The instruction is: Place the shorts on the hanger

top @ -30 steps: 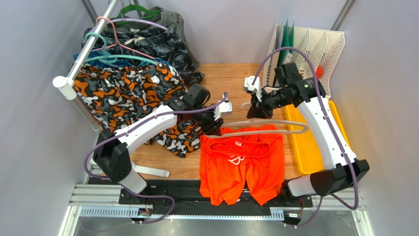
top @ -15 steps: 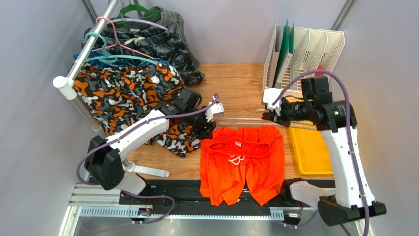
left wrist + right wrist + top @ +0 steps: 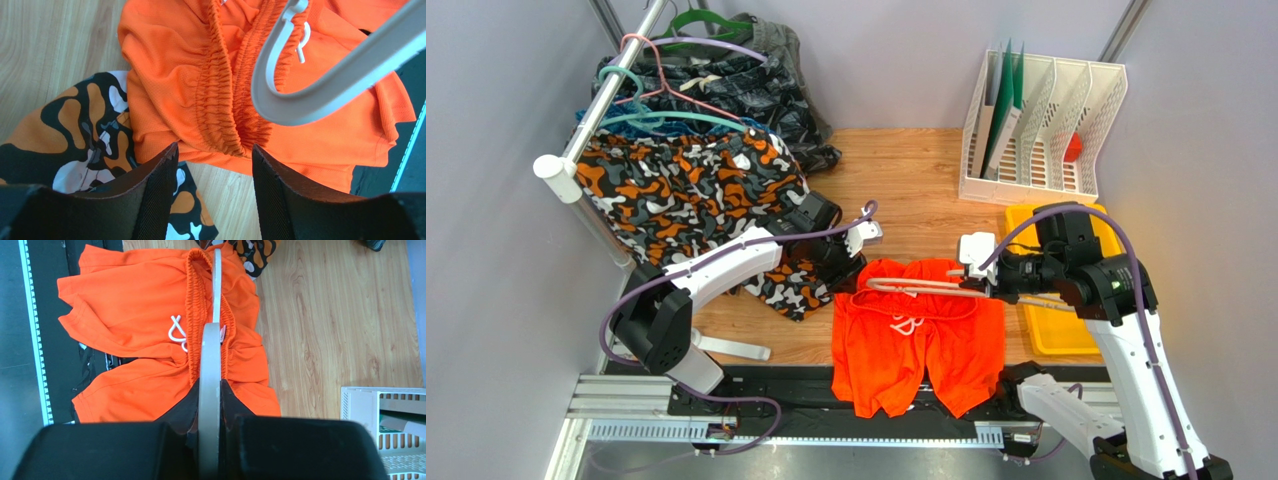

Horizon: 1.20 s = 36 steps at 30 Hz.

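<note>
The orange-red shorts point(image 3: 916, 335) lie flat on the wooden table at the near middle, elastic waist to the far side, white drawstring showing. My right gripper point(image 3: 979, 283) is shut on the cream hanger point(image 3: 916, 286) and holds it edge-on just above the waistband, its far end reaching left. In the right wrist view the hanger point(image 3: 210, 355) runs straight out from my shut gripper point(image 3: 210, 390) over the shorts point(image 3: 130, 305). My left gripper point(image 3: 844, 262) is open at the waist's left corner. In the left wrist view it point(image 3: 212, 155) is empty, with the shorts point(image 3: 190, 65) and hanger end point(image 3: 320, 85) ahead.
Camouflage shorts point(image 3: 686, 190) hang from a rail point(image 3: 586, 140) at the left and spread onto the table beside my left gripper point(image 3: 75, 140). Thin coloured hangers point(image 3: 666, 90) and dark shorts are behind. A white file rack point(image 3: 1046, 130) and a yellow tray point(image 3: 1056, 320) stand at the right.
My right arm has swung back toward the near edge, carrying the hanger from beyond the shorts to just over their waistband. My left gripper has shifted slightly and stays open.
</note>
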### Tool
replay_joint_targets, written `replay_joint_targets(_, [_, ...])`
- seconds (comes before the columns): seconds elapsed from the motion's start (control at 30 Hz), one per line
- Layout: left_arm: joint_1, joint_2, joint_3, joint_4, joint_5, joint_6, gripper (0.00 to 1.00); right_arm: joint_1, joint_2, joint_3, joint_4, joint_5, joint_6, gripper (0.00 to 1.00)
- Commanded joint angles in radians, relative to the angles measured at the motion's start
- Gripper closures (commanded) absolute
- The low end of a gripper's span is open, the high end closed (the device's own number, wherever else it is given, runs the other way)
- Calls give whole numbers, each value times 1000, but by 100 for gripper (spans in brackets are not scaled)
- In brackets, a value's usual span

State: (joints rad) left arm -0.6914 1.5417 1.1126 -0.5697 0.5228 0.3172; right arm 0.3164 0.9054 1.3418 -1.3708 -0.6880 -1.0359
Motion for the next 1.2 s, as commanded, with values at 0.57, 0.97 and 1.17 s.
replay_joint_targets(0.57, [-23, 0, -105, 102, 54, 77, 34, 15, 69, -85, -200, 45, -35, 100])
replay_joint_targets(0.97, [-25, 69, -10, 68, 57, 51, 88, 61, 95, -124, -76, 41, -9, 100])
replay_joint_targets(1.17, [-25, 38, 64, -18, 82, 56, 100, 69, 101, -127, -19, 38, 8, 100])
